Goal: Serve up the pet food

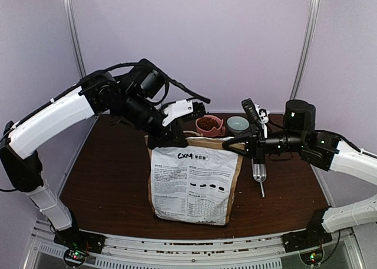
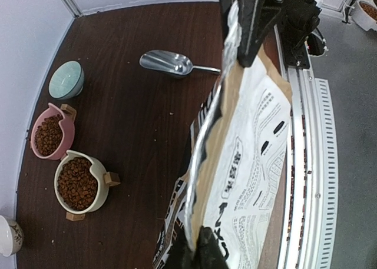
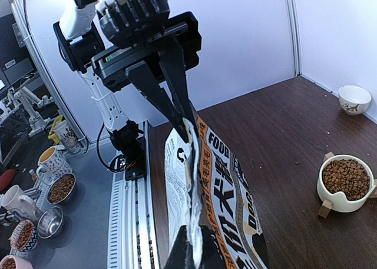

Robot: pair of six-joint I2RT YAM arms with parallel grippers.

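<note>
Two bowls at the lower left of the left wrist view already hold the pet food (image 2: 76, 183), small reddish-brown dry kibble: a cream ceramic bowl (image 2: 102, 185) and a pink ceramic bowl (image 2: 69, 133). Above them, a pale teal bowl (image 2: 66, 79) is bare. At mid-frame stands the tall white-grey and brown printed bag (image 1: 194, 183). The left gripper (image 2: 196, 248) and right gripper (image 3: 189, 248) each pinch one end of its top edge, jaws closed on the paper.

We judge the step to be handling the bag mouth between servings. The next move likely calls for one gripper to release and fetch the silver metal scoop (image 2: 166, 63) lying on the table.

We cannot see inside the bag, and its mouth looks pressed flat. From above, the bag hides part of the cream bowl.
</note>
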